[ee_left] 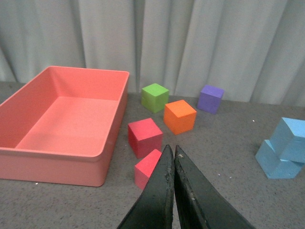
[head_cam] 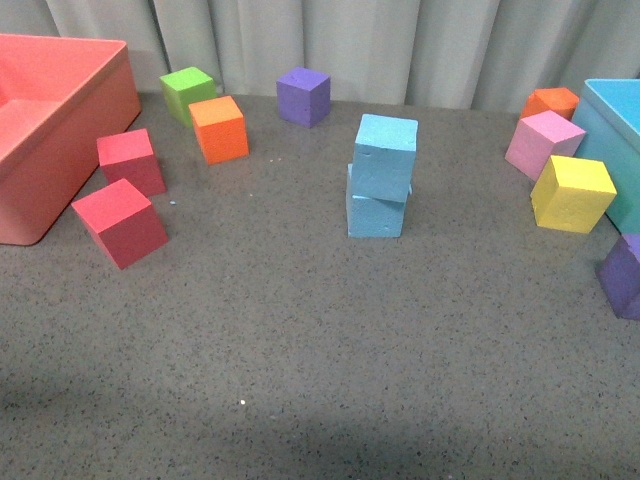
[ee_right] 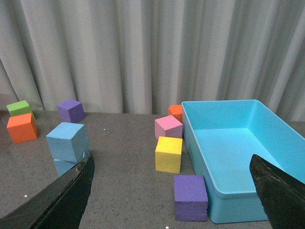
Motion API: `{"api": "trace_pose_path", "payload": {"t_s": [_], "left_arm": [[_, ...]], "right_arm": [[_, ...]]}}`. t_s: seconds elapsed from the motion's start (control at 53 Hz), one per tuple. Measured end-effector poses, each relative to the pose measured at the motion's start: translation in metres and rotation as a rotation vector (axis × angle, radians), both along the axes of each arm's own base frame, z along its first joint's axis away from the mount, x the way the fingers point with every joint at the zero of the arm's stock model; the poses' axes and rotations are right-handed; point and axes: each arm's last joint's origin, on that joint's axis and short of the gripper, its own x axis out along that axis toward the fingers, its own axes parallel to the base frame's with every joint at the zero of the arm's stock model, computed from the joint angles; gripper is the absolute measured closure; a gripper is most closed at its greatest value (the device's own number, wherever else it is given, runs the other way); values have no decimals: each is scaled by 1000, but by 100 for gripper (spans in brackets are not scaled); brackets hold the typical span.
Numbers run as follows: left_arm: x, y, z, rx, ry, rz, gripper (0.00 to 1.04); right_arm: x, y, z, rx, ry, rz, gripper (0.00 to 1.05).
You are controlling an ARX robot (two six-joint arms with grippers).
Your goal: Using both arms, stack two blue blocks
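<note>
The two blue blocks are found near the middle of the bench point(head_cam: 300, 350): the upper blue block point(head_cam: 386, 155) is set on the lower blue block point(head_cam: 375, 212), turned a little and overhanging slightly, so the pile is not square. The stacking is judged done, or all but done; what may remain is a retreat of the arms, or a gentle squaring of the top cube if it is thought unsteady.

Neither arm is seen in the front view. In the left wrist view the left gripper point(ee_left: 173, 157) is shown with its jaws closed together, nothing held between them. In the right wrist view the right gripper point(ee_right: 174, 181) is shown with its jaws spread wide and empty.

Around the stack, well apart from it, a purple cube point(head_cam: 303, 96), an orange cube point(head_cam: 219, 128), a green cube point(head_cam: 187, 93) and two red cubes point(head_cam: 125, 195) are placed beside the pink bin point(head_cam: 100, 95). On the other side a yellow cube point(head_cam: 572, 192), a pink cube point(head_cam: 544, 143) and the turquoise bin point(head_cam: 612, 130) are seen. Nothing is found close enough to obstruct.
</note>
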Motion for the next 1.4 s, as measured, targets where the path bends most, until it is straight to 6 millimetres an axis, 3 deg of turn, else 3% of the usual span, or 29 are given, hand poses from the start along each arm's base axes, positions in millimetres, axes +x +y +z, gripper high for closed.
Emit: {"api": "trace_pose_path", "payload": {"t_s": [0.774,1.396], "left_arm": [[-36,2,11,0,-34,12,101],[-51,3,11,0,-37,13,101]], "right_arm": [[0,0,0,0,0,0,10],[0,0,0,0,0,0,10]]}}
